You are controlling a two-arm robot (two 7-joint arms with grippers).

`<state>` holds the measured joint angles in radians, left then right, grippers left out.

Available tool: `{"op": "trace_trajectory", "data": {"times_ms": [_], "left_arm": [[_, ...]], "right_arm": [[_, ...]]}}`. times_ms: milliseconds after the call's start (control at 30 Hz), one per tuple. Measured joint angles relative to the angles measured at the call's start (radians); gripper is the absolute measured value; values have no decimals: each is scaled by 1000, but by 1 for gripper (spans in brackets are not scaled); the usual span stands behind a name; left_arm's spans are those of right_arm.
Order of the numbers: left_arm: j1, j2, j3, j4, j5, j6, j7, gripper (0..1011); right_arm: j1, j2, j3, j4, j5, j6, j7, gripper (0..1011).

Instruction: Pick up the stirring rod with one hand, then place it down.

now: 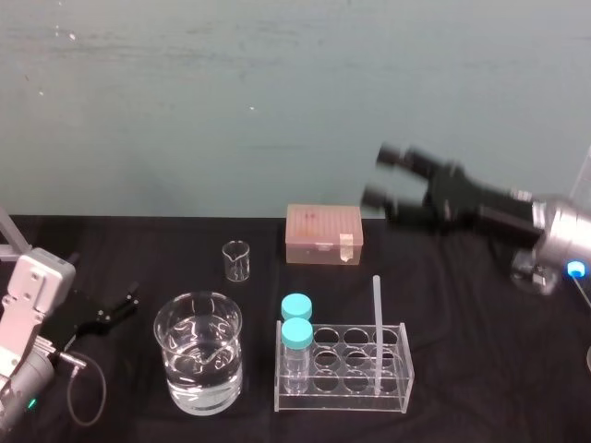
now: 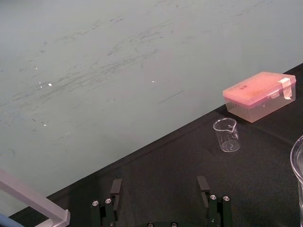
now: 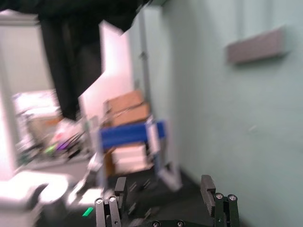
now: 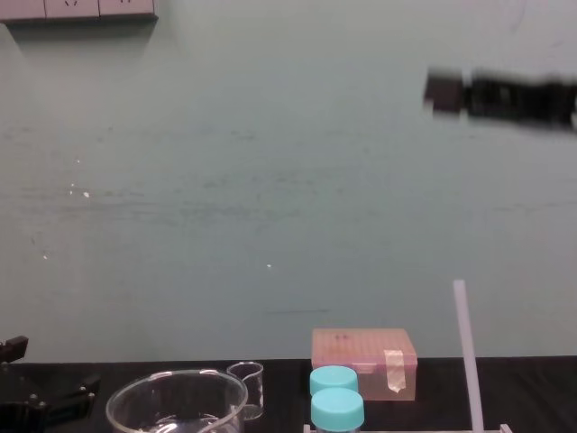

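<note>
Head view has the long, thin, white translucent stirring rod [image 1: 377, 332] standing upright in the clear plastic rack [image 1: 342, 399] on the black tabletop [image 1: 480, 323], black right pincer [image 1: 381, 175] spread in midair farther back, left pincer [image 1: 115, 309] parked spread at left, wrist views show parted fingers [image 2: 116, 187], chest view the rod upright beside two blue-capped bottles [image 4: 335, 397].

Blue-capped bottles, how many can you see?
2. Both stand in the left column of the clear rack: the back bottle and the front bottle right before it. None seems hidden.
</note>
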<state>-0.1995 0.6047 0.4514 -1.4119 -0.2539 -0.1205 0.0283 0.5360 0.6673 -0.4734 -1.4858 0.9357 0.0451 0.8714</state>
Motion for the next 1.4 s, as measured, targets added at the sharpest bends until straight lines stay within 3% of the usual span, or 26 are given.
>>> {"op": "trace_trajectory", "data": {"times_ms": [67, 100, 200, 233, 300, 333, 433, 667, 833, 967, 1400], "left_arm": [[0, 0, 0, 0, 0, 0, 0, 1005], [0, 0, 0, 0, 0, 0, 0, 1005], [0, 0, 0, 0, 0, 0, 0, 1005], [0, 0, 0, 0, 0, 0, 0, 1005], [0, 0, 0, 0, 0, 0, 0, 1005], [0, 0, 0, 0, 0, 0, 0, 1005], [0, 0, 0, 0, 0, 0, 0, 1005], [0, 0, 0, 0, 0, 0, 0, 1005], [0, 0, 0, 0, 0, 0, 0, 1005], [0, 0, 0, 0, 0, 0, 0, 1005], [0, 0, 0, 0, 0, 0, 0, 1005]], "right_arm": [[3, -12, 16, -12, 3, -6, -58, 1003], [5, -28, 31, -21, 0, -8, -137, 1003], [8, -56, 50, -23, -27, -10, -270, 1003], [12, -78, 58, -17, -55, -14, -353, 1003], [20, -111, 64, 6, -102, -25, -457, 1003], [20, -111, 64, 6, -102, -25, -457, 1003], [37, -168, 58, 75, -194, -62, -589, 1003], [40, -244, 35, 196, -309, -166, -669, 1003], [18, -261, 20, 235, -362, -198, -692, 1003], [-6, -264, 14, 250, -391, -197, -714, 1003], [-66, -279, 19, 242, -440, -115, -768, 1003]]}}
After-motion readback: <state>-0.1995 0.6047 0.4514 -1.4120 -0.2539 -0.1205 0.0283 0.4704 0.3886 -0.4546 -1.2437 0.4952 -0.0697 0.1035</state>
